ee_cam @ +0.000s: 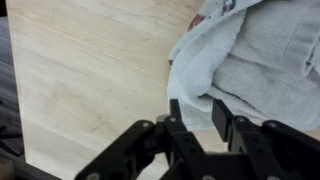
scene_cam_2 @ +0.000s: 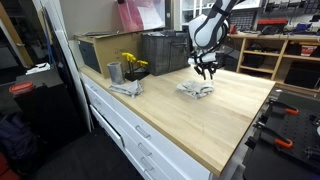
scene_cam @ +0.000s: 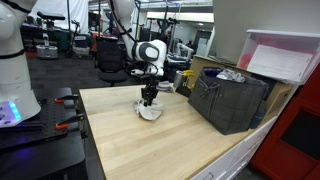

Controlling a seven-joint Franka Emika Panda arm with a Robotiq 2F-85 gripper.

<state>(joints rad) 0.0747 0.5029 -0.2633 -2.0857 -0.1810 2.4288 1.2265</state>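
A crumpled light grey cloth (scene_cam: 150,112) lies on the wooden tabletop (scene_cam: 140,145); it also shows in the other exterior view (scene_cam_2: 196,90) and fills the upper right of the wrist view (ee_cam: 255,60). My gripper (scene_cam: 149,99) hangs just above the cloth, pointing down (scene_cam_2: 205,72). In the wrist view its two black fingers (ee_cam: 197,115) stand apart with a fold of cloth edge between them, not clamped. A small reddish patch shows at the cloth's top edge in the wrist view.
A dark grey crate (scene_cam: 230,98) stands at the table's back, with a cardboard box (scene_cam_2: 100,50) beside it. A metal cup, some yellow things (scene_cam_2: 128,68) and another grey cloth (scene_cam_2: 125,88) sit near the table's edge. Drawers run below the tabletop.
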